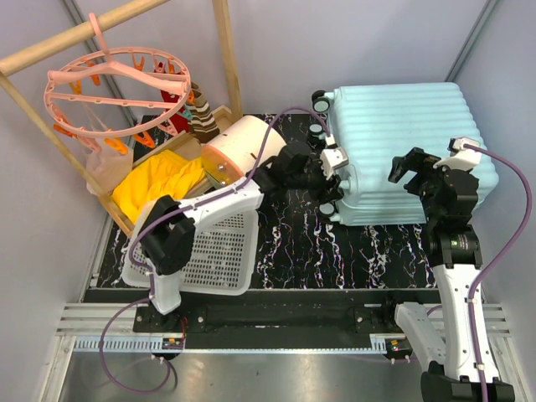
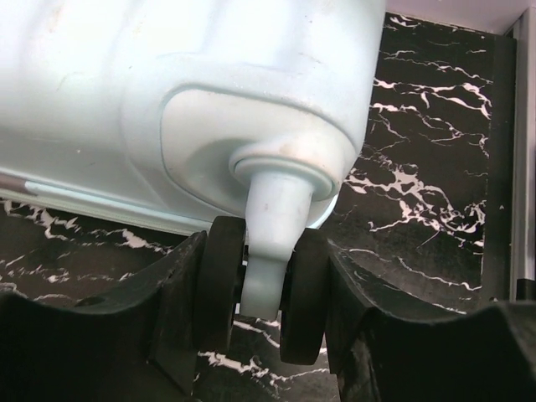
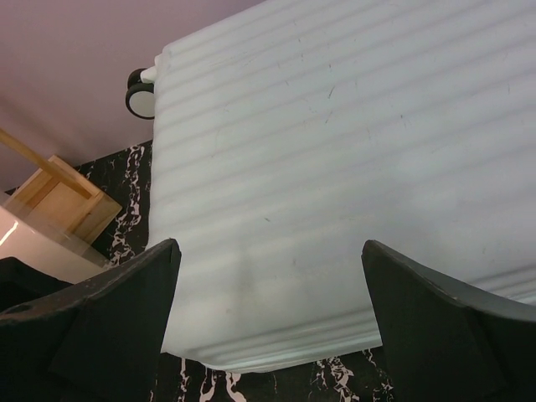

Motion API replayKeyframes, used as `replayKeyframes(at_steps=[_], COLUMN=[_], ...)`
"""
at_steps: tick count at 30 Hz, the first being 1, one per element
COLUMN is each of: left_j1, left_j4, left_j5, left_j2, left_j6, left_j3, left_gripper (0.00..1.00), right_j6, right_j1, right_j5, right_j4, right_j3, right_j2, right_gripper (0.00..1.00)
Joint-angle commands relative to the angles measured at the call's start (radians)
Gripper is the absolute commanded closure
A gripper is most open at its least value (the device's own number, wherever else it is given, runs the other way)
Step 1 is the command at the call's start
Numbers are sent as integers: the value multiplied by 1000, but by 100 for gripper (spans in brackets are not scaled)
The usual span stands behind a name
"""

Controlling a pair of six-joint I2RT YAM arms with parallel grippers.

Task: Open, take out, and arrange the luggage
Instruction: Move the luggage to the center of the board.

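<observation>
A black bench (image 1: 293,243) with white marble veining is shown from above, enclosed by plain grey walls. The luggage (image 1: 402,134), a pale mint-blue hard-shell case with ribbed sides, is laid flat and closed at the far right of the bench, with its wheels turned towards the left.

The left gripper (image 2: 266,264) is placed at the near left corner of the luggage. In the left wrist view its two black fingers are seen pressed against either side of a pale mint-blue stub on the luggage, so the stub is held between them.

The right gripper (image 3: 270,247) is held above the right part of the luggage. Its fingers are spread wide, nothing is held, and the ribbed shell is seen between them in the right wrist view.

On the left of the bench a white perforated basket (image 1: 219,260) is set near the front. Behind it a cream-and-orange rounded box (image 1: 239,146) is seen, beside a wooden crate (image 1: 219,113) in which yellow cloth (image 1: 155,184) is piled. A round pink peg hanger (image 1: 117,84) is hung from a wooden rail (image 1: 75,38) above the crate.
</observation>
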Motion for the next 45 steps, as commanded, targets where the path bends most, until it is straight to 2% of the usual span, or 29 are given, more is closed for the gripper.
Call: replayKeyframes(at_steps=[1, 6, 10, 22, 24, 30, 32, 34, 37, 40, 43, 45], left_j1=[150, 178, 199, 239, 238, 241, 242, 242, 241, 241, 241, 241], left_j4=[20, -2, 9, 60, 58, 40, 40, 40, 40, 38, -12, -29], left_j5=[-293, -318, -375, -376, -394, -417, -413, -329, -280, -267, -281, -281], left_j2=[-91, -110, -151, -305, -321, -334, -328, -311, -288, -260, -234, -210], left_j6=[-48, -69, -89, -105, -105, -108, -112, -108, -117, -126, -126, -126], left_j3=[-30, -49, -90, -218, -231, -238, -234, -212, -193, -166, -118, -97], left_gripper=[100, 100, 100, 100, 100, 100, 100, 100, 100, 100, 100, 100], right_j6=[0, 8, -14, -55, -60, -25, -11, 60, 127, 146, 115, 100], right_j1=[4, 4, 2, -54, -105, -258, -263, -263, -263, -263, -278, -335], right_j5=[30, 16, 116, 217, 216, 89, 79, 64, 58, 91, 174, 106], right_j4=[13, -71, -131, -119, -107, -73, -74, -71, -71, -68, -53, -47], right_j3=[18, 98, 192, 331, 335, 337, 332, 285, 224, 159, 142, 177], right_j2=[19, 131, 235, 371, 389, 458, 461, 402, 333, 291, 327, 395], right_gripper=[0, 0, 0, 0, 0, 0, 0, 0, 0, 0, 0, 0])
